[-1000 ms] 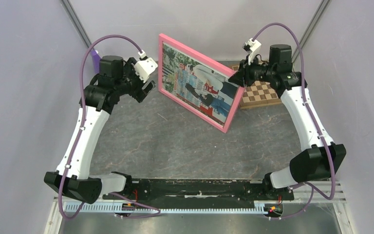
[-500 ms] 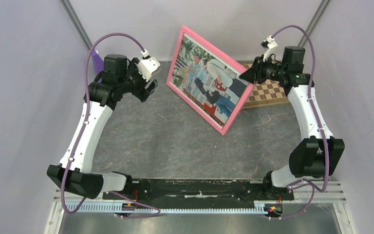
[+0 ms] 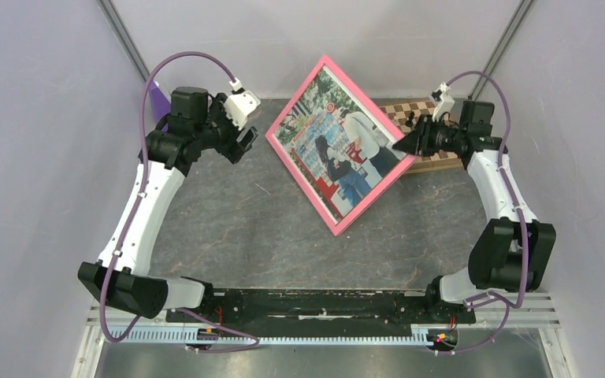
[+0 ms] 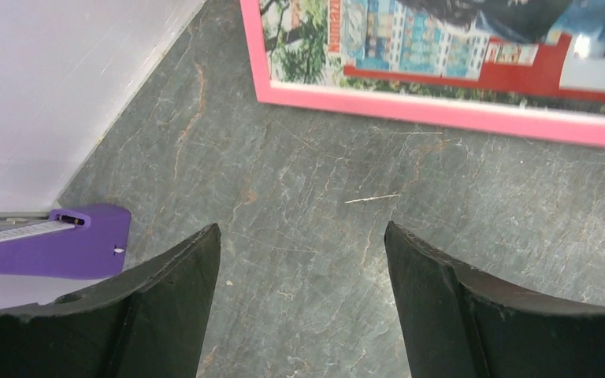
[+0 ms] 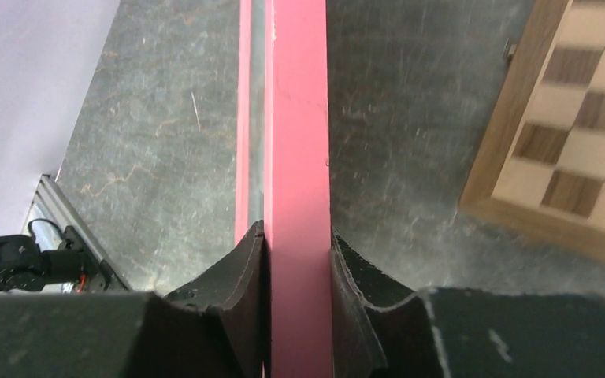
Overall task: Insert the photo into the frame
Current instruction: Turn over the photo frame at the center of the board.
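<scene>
right gripper point(image 5: 298, 236) is clamping the frame point(image 5: 296, 118) at 3 o'clock, photo point(image 3: 339, 150) showing inside it, left gripper point(image 4: 302, 244) hanging at 9 o'clock, jaws apart.

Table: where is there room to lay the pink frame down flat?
The wide bare table patch between the frame and the black base rail. Crowded at the back: chessboard right, purple tool left.

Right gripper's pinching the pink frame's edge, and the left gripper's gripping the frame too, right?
Not quite. The left gripper is open and holds nothing; the frame lies apart from it, as the left wrist view shows. The right gripper does pinch the frame's edge.
</scene>
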Controlling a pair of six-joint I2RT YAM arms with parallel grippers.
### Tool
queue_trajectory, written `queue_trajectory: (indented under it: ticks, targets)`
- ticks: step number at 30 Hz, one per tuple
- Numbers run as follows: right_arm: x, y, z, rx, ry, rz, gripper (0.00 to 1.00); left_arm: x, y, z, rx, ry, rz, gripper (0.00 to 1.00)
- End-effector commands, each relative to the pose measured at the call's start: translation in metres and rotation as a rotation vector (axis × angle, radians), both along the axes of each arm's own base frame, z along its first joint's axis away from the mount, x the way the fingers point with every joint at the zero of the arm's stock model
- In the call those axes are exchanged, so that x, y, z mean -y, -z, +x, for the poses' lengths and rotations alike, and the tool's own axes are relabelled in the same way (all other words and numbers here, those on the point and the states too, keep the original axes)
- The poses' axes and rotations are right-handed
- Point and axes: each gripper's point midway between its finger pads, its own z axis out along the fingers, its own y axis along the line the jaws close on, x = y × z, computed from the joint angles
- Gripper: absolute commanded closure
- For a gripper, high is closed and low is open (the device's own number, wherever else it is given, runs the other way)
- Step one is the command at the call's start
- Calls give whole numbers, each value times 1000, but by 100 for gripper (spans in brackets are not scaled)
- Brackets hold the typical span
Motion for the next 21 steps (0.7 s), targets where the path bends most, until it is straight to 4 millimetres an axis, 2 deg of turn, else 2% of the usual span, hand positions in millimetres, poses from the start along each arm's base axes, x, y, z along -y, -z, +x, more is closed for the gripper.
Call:
queue_trajectory:
  ticks: [1, 8, 13, 21]
  targets:
    - [-8, 53, -33, -55, -66, -46, 100, 13, -9, 3, 21, 19, -63, 18]
    - [-34, 92, -71, -16, -60, 183, 100, 27, -15, 3, 38, 41, -98, 18]
    - [-45, 122, -98, -46, -31, 306, 100, 35, -7, 5, 23, 43, -80, 18]
    - [-52, 140, -107, -81, 4, 454, 88, 51, 0, 8, 21, 52, -45, 18]
